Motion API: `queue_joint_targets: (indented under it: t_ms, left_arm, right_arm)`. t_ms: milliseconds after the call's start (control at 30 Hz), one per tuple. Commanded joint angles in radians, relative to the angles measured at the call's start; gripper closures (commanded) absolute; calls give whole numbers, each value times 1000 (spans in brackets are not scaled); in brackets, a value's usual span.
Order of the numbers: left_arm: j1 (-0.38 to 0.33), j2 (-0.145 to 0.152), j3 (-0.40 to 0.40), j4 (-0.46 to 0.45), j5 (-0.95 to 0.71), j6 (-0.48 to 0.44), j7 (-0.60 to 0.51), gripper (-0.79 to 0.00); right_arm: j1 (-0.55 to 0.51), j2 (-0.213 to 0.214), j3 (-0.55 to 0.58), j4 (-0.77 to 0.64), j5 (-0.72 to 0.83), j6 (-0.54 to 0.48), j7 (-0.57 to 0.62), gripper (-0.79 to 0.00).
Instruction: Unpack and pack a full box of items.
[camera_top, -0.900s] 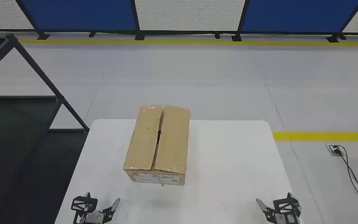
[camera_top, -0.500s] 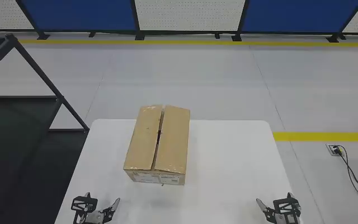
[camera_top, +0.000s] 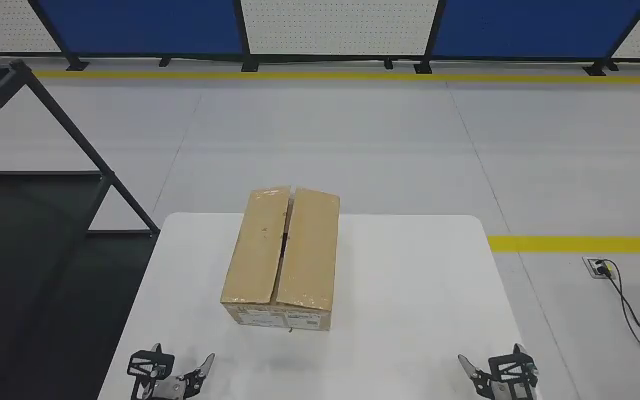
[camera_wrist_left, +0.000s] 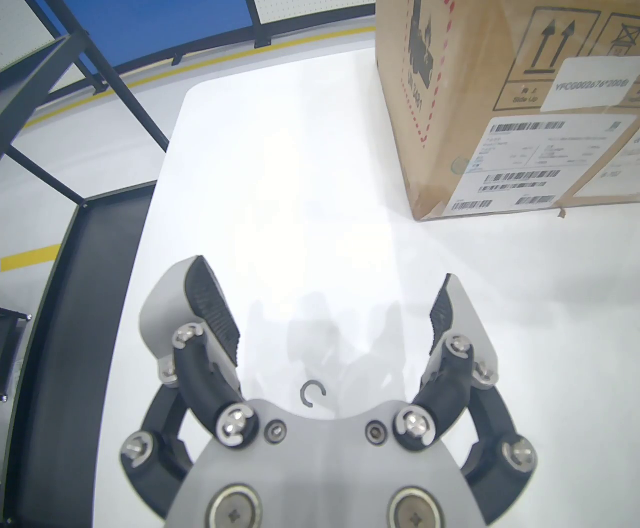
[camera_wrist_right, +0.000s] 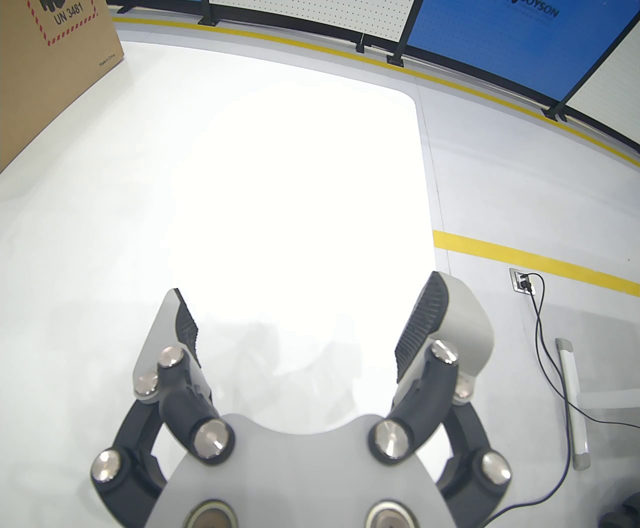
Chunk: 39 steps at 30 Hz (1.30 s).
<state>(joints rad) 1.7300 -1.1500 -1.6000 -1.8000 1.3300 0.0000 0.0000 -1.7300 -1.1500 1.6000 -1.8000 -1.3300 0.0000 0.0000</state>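
Left gripper (camera_wrist_left: 325, 300) and right gripper (camera_wrist_right: 305, 320) hover at the bench's (camera_top: 420, 290) near corners, both spread wide, empty. The closed cardboard box (camera_top: 282, 258) stands mid-bench, nearer the left gripper, touching neither. A dark rack (camera_wrist_left: 65, 350) flanks the bench.

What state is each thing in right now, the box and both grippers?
Cardboard box: flaps closed, standing upright on the table.
Left gripper: open, empty, apart from the box.
Right gripper: open, empty, apart from the box.
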Motion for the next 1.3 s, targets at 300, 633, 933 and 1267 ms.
queue_joint_targets:
  t_ms: [300, 633, 933, 1267]
  left_arm:
    - [26, -1, -60, -1, -101, -54, 109, -785]
    - [-20, 4, -193, -22, -236, -139, 137, -785]
    - [-30, 8, -223, -38, -233, -187, 114, -785]
    - [-63, 5, -199, -42, -253, -164, 84, -785]
  right_arm:
    - [-8, 0, 0, -84, 8, -77, -30, -785]
    - [82, -14, -87, -232, -26, 11, 92, -785]
    - [120, -20, -128, -248, -52, 47, 129, -785]
    - [139, -27, -129, -235, 35, 83, 137, -785]
